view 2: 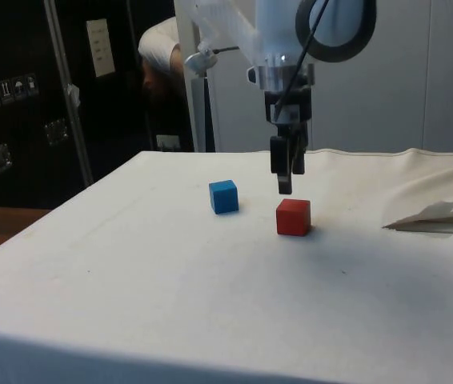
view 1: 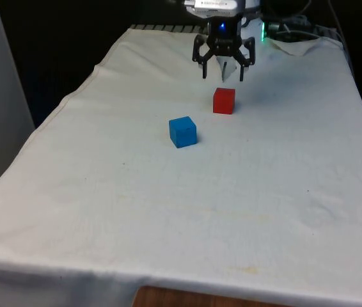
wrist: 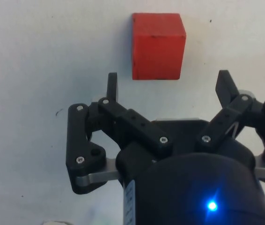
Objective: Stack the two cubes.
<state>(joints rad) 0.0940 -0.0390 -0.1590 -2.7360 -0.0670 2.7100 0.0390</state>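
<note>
The blue cube (view 1: 182,132) and red cube (view 1: 224,101) sit apart, unstacked, the red just below your gripper (view 1: 223,72), which hangs wide open and empty: nothing is done yet.

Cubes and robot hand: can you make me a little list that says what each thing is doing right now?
red cube: sits on the white cloth, nothing touching it
blue cube: sits apart from the red cube, toward the front view's left and nearer the camera
end effector: open, hovers above the cloth just behind the red cube, holds nothing
stack: not yet made
</note>
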